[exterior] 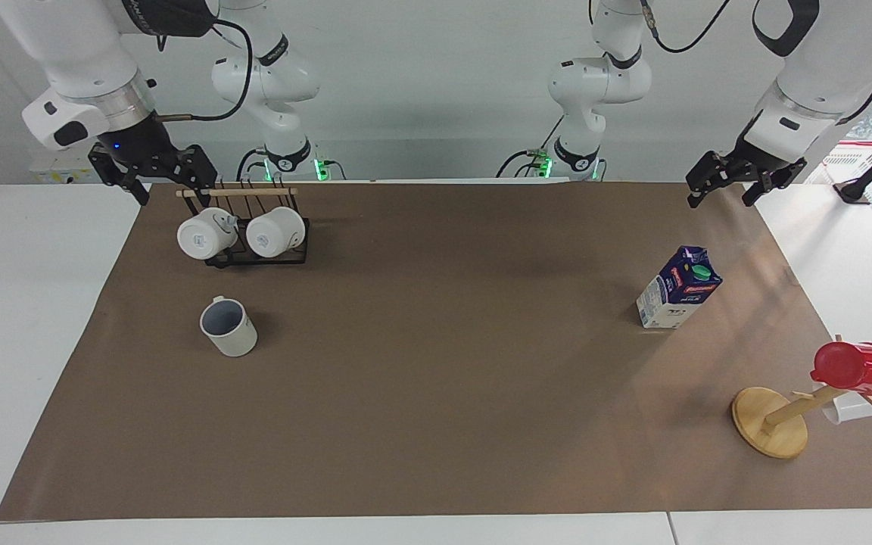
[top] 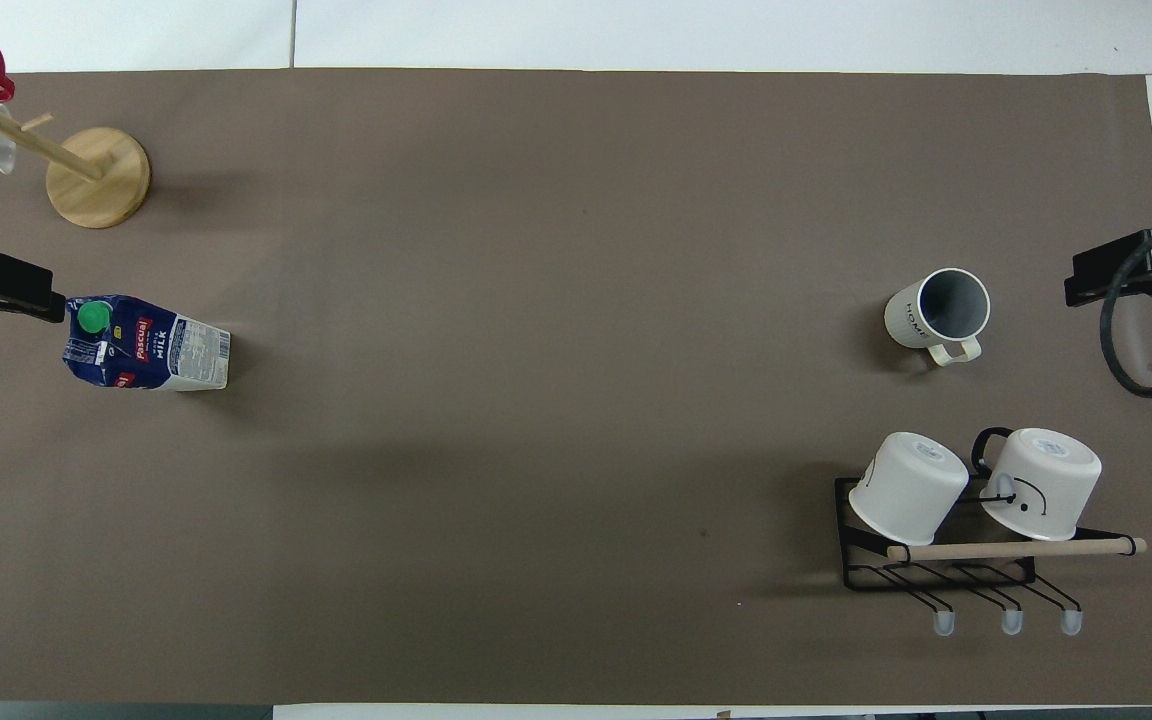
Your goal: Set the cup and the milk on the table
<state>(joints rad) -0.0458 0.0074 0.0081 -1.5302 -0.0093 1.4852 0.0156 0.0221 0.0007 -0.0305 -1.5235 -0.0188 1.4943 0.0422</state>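
While both arms hang raised at the two ends of the table, here is what you have in front of you.

Left gripper (exterior: 725, 191): your left arm bends down from its shoulder to the corner of the mat at its own end; the fingers are spread wide and point straight down, with nothing between them.

Milk (exterior: 678, 288): it stands upright on the mat, below that gripper and well apart from it, green cap on top, free of any contact.

Red cup (exterior: 857, 368): outward again from the milk, it hangs on a peg of the wooden cup tree (exterior: 770, 421), whose round base sits on the mat; a white cup (exterior: 843, 411) hangs on the same tree, mostly hidden.

Right gripper (exterior: 154, 172): your right arm comes down steeply at its own end, wrist turned so the black fingers hang open and empty high above the table, well away from the black rack (exterior: 254, 253).

White mugs (exterior: 243, 234): two of them lie tipped on the rack, bottoms toward the facing camera, well away from the gripper and not touched.

Cup (exterior: 228, 327): it stands upright on the mat, mouth up, grey-blue inside showing, clear of the rack and well apart from the right gripper.

Table (exterior: 35, 303): white top, brown mat (exterior: 436, 378) over most of it.
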